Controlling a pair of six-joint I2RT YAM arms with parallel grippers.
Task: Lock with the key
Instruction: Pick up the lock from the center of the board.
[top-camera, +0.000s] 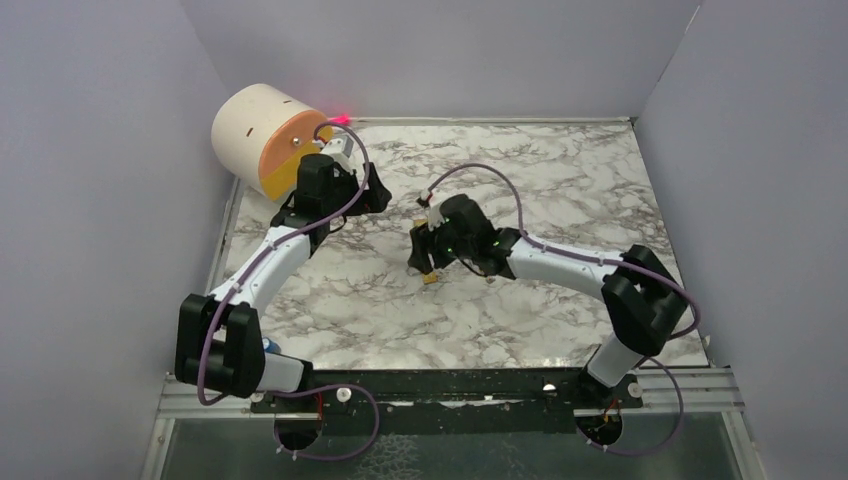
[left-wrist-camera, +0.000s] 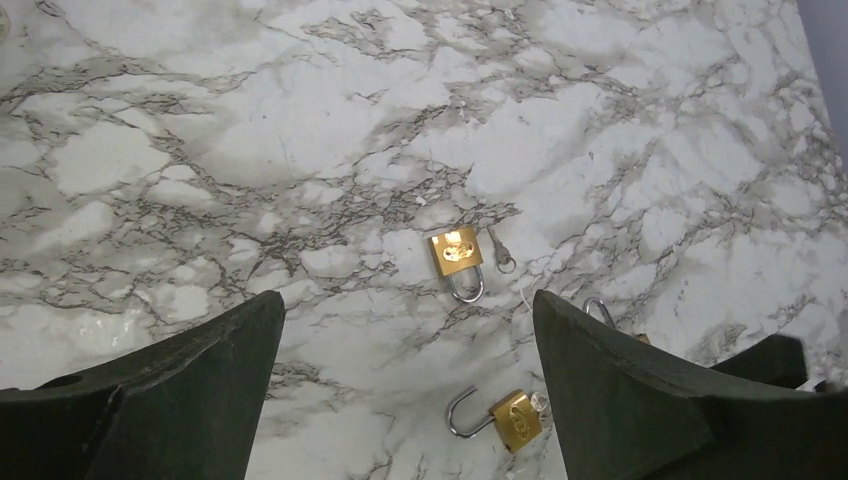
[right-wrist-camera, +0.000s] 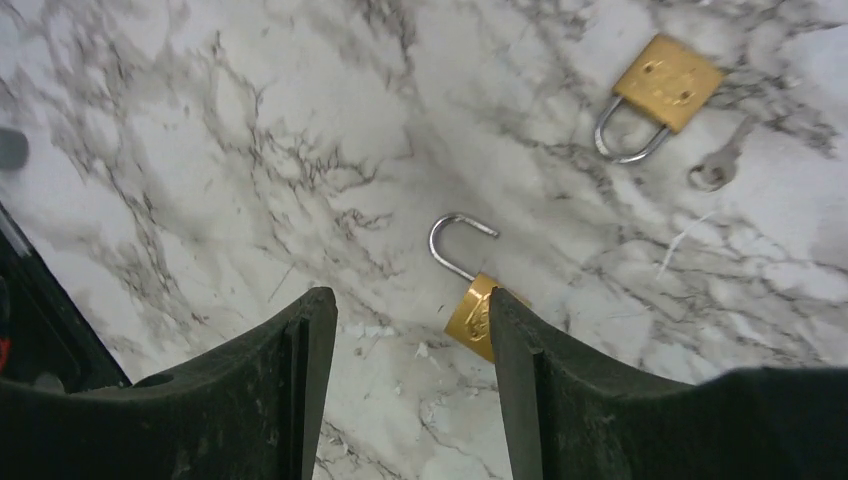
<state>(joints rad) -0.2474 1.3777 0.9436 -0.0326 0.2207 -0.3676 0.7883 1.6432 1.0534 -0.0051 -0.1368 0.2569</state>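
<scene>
Three locks, one loose key (left-wrist-camera: 500, 250), nothing held. Left gripper (left-wrist-camera: 407, 305) spread wide above marble (left-wrist-camera: 300, 120). Key flat just beside shut lock (left-wrist-camera: 458, 262); open lock (right-wrist-camera: 472, 310) just beside a finger of right gripper (right-wrist-camera: 410, 300), jaws parted. Risks shoving lock away, or pinching lock instead of thin key.

Open brass padlock (right-wrist-camera: 473, 316), silver key (right-wrist-camera: 722, 166) apart
</scene>
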